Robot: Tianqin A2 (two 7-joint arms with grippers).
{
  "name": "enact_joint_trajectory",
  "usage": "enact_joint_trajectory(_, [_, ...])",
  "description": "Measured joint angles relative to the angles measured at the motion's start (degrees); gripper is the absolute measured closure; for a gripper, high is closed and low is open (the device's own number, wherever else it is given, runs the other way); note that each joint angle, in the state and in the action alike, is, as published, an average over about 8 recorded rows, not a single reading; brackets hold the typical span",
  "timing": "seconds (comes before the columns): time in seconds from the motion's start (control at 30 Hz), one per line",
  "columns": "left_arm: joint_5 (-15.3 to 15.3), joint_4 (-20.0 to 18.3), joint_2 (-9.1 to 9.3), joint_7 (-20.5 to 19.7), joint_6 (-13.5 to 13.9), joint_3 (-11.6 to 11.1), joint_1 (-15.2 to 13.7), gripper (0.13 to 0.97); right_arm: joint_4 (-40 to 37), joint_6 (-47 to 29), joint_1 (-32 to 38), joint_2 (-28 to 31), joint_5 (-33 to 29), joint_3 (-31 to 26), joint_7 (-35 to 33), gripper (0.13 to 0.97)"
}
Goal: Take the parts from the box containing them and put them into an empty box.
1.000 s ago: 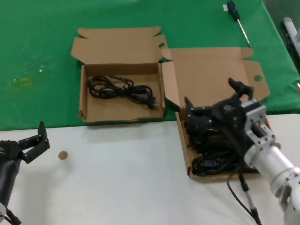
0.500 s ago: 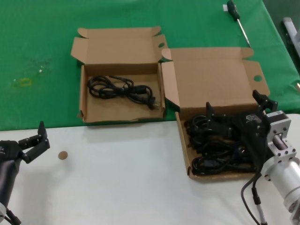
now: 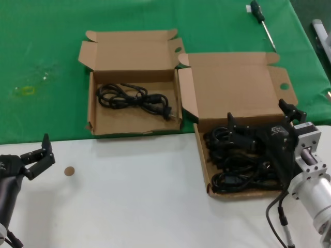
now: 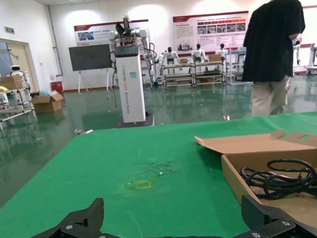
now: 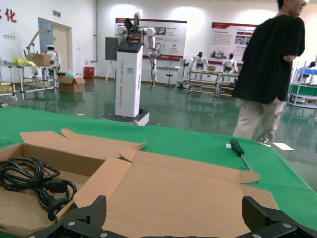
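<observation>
The larger box (image 3: 202,170) stands on the right with its lid (image 3: 232,82) open and holds several black coiled cords (image 3: 232,168). My right gripper (image 3: 258,114) hovers over the far part of this box, open and empty; in the right wrist view (image 5: 173,208) it faces the lid (image 5: 183,193). The smaller box (image 3: 93,111) on the left holds one black cord (image 3: 132,99), which also shows in the right wrist view (image 5: 29,173) and the left wrist view (image 4: 277,178). My left gripper (image 3: 44,150) is parked at the near left, open and empty.
A screwdriver (image 3: 261,20) lies on the green cloth (image 3: 41,46) at the far right. A small brown disc (image 3: 69,171) lies on the white table near my left gripper. A person (image 5: 267,74) stands beyond the table's far edge.
My right gripper has drawn back to the right from above the cords in the larger box, empty, and has held still for the last half second. The left arm has not moved.
</observation>
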Motion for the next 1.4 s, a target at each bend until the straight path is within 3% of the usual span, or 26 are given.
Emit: enact_joint_trajectory(1.4, [0.0, 0.0, 0.0, 0.0, 0.0, 0.0, 0.0, 0.132, 0.0, 0.0, 0.0, 0.0, 0.0, 0.0, 0.0, 0.129])
